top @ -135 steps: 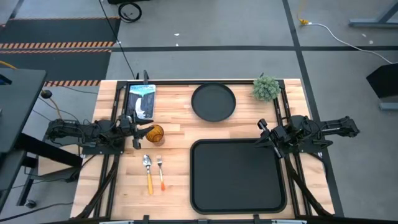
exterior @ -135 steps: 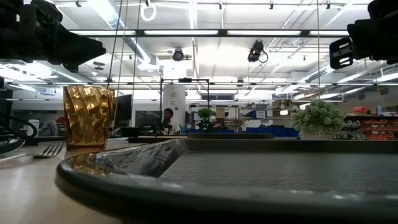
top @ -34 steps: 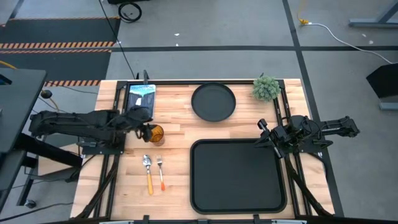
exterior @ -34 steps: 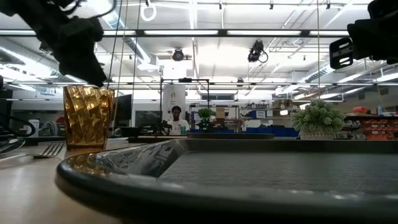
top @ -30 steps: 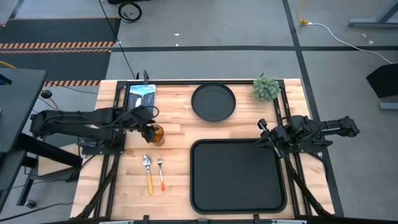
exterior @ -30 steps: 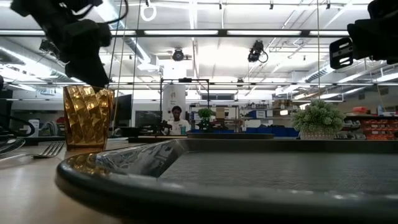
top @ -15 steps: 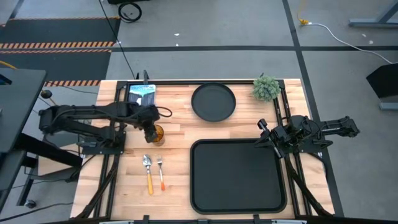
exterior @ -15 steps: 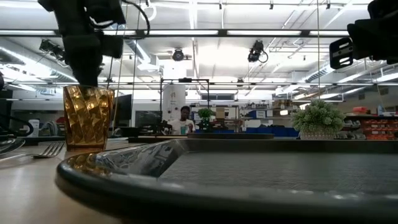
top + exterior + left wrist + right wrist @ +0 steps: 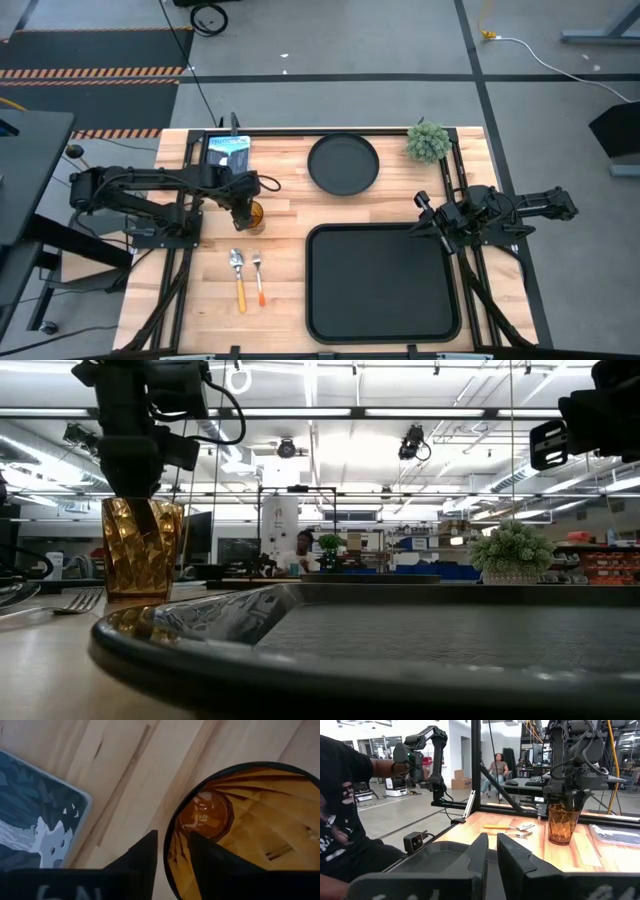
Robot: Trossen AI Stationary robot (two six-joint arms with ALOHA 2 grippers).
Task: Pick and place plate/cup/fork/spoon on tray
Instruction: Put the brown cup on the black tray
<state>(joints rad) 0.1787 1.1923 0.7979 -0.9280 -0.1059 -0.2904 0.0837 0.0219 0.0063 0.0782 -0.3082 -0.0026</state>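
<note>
The left end effector [image 9: 243, 204] hangs right over the cup [image 9: 251, 215], at the left middle of the high view. In the left wrist view its two dark fingers [image 9: 145, 857] sit one on each side of the cup's [image 9: 240, 830] rim — one outside the wall, one inside. They have a small gap between them, with the wall in it. I cannot tell if they squeeze the wall yet. In the low view the cup [image 9: 142, 548] stands straight up on the bench [image 9: 290, 215], at the left of the frame, with the dark arm coming down into its top.

The right end effector [image 9: 428, 215] waits at the right middle of the high view, just past the top right corner of the tray [image 9: 380, 285]. In the right wrist view its fingers [image 9: 476, 851] are close together, with only a thin gap.

The tray is big and black and fills the lower middle of the high view. The round black plate [image 9: 343, 164] lies above it, near the top edge of the bench. The spoon [image 9: 238, 272] and the fork [image 9: 257, 275] lie side by side at the lower left, just below the cup — the spoon is the one on the left. A small green plant [image 9: 427, 141] stands at the top right corner. A flat blue and white card [image 9: 228, 160] lies at the top left, near the cup.
</note>
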